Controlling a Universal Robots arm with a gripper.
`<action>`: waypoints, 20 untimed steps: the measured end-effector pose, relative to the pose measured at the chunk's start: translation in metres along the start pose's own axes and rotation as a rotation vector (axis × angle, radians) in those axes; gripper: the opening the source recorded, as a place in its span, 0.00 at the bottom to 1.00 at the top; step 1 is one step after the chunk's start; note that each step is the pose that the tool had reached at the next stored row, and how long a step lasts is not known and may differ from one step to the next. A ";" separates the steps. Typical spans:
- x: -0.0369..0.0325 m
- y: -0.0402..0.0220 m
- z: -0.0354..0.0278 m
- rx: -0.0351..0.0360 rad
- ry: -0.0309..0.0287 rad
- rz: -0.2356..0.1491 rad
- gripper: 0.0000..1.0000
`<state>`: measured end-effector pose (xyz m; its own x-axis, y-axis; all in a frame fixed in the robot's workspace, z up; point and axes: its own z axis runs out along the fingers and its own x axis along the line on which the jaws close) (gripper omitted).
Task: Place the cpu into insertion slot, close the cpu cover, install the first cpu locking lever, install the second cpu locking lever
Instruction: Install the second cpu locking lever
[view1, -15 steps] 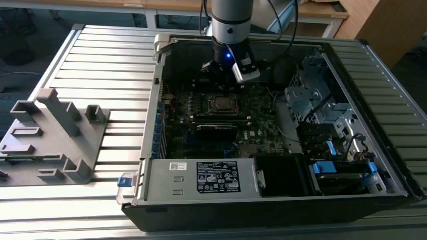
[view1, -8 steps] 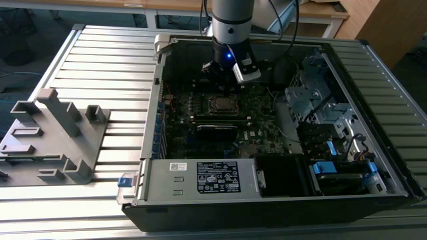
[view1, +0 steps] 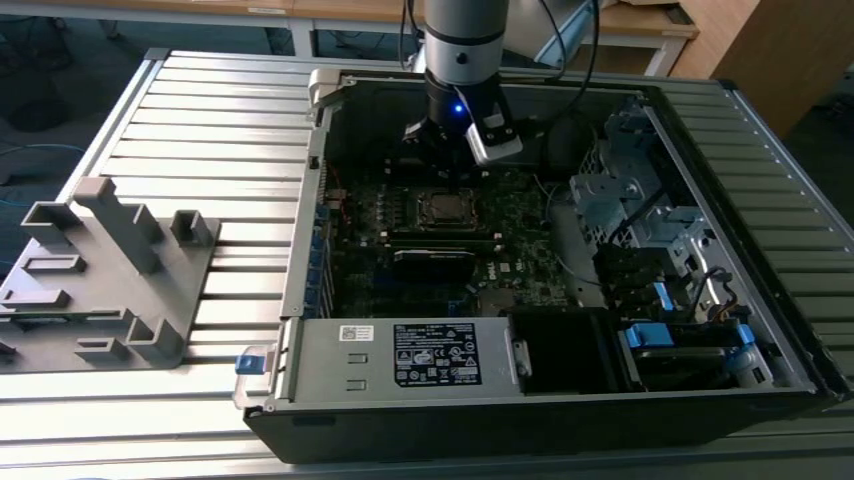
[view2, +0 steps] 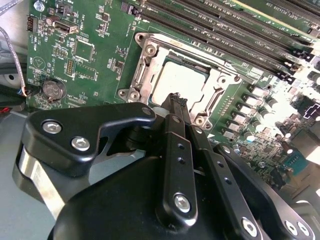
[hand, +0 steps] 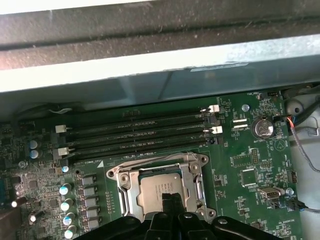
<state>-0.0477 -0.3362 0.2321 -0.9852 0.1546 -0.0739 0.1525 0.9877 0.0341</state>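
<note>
The cpu (hand: 159, 187) (view2: 177, 80), a flat grey square chip, lies in the insertion slot (hand: 200, 161) (view2: 141, 39) on the green motherboard. The silver cpu cover (hand: 126, 187) (view2: 150, 67) lies flat around the chip, its window framing the metal top. In the exterior view the socket (view1: 447, 208) sits mid-board inside the open computer case. My gripper (view1: 451, 150) hangs just above the socket's edge. In both wrist views its black fingertips (view2: 175, 99) (hand: 170, 200) are pressed together over the cover's rim, with nothing between them. The gripper is shut.
Long black memory slots (hand: 135, 132) run beside the socket. A coin battery (hand: 262, 128) (view2: 51, 89) sits on the board. The case's grey wall (hand: 150, 65) rises close behind. A power supply (view1: 400, 355), drive cage (view1: 627, 195) and grey fixture (view1: 107, 270) surround the board.
</note>
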 end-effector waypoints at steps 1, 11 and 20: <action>0.0000 0.0000 -0.0005 -0.0001 0.0000 0.000 0.11; -0.0004 0.0002 -0.0046 -0.0006 -0.0002 0.000 0.11; -0.0007 0.0004 -0.0084 -0.0008 -0.0003 0.000 0.11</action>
<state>-0.0477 -0.3361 0.2405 -0.9852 0.1547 -0.0743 0.1525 0.9877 0.0349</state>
